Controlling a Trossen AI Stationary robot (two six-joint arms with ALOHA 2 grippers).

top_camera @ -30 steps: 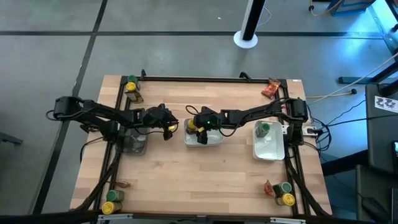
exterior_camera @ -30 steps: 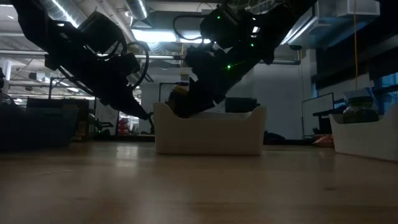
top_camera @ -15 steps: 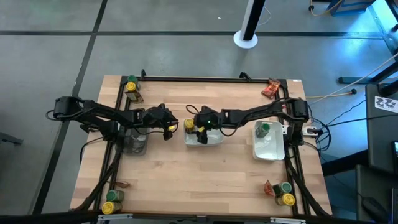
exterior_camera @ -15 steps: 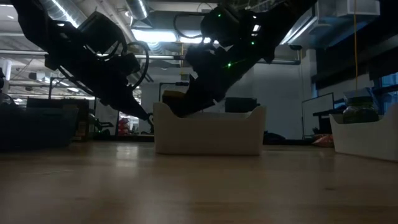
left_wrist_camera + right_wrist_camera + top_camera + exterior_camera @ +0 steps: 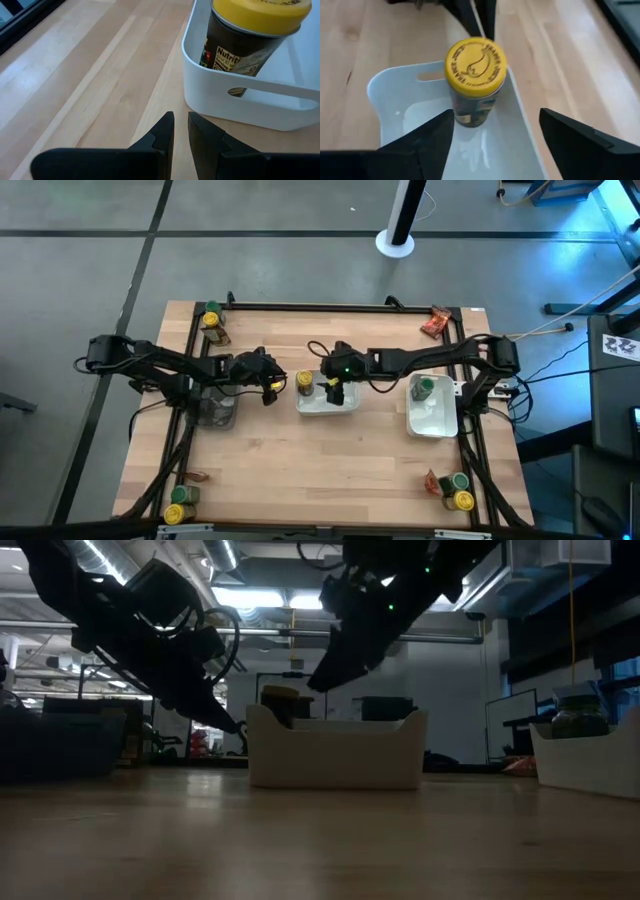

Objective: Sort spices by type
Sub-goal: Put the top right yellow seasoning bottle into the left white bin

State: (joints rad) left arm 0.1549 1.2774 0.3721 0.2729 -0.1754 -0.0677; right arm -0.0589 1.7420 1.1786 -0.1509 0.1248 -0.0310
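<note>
We see the wooden tabletop (image 5: pixel 330 460) first, with both dark arms reaching toward its middle. Three containers sit in a row across it: a clear grey bin (image 5: pixel 216 410) on the left, a white centre tray (image 5: pixel 345 406), and a second white tray (image 5: pixel 432 421) on the right.

The right gripper (image 5: pixel 334 387) hangs above the centre tray, its jaws spread wide and holding nothing; from its wrist we look down between the two fingers (image 5: pixel 427 142) at the jar below. The left gripper (image 5: pixel 271 390) waits just beside the tray's left end, its jaws nearly together and empty, the fingertips (image 5: pixel 167 130) close to the tray wall.

A yellow-lidded jar (image 5: pixel 475 80) stands upright in the left end of the centre tray, free of both grippers. A green-lidded jar (image 5: pixel 425 388) stands in the right tray.

We find the other spices at the corners: a yellow-lidded jar at the far left (image 5: pixel 211 319), a red-orange packet at the far right (image 5: pixel 434 323), jars and a packet at the near left (image 5: pixel 182 498), and jars with a packet at the near right (image 5: pixel 455 491).
</note>
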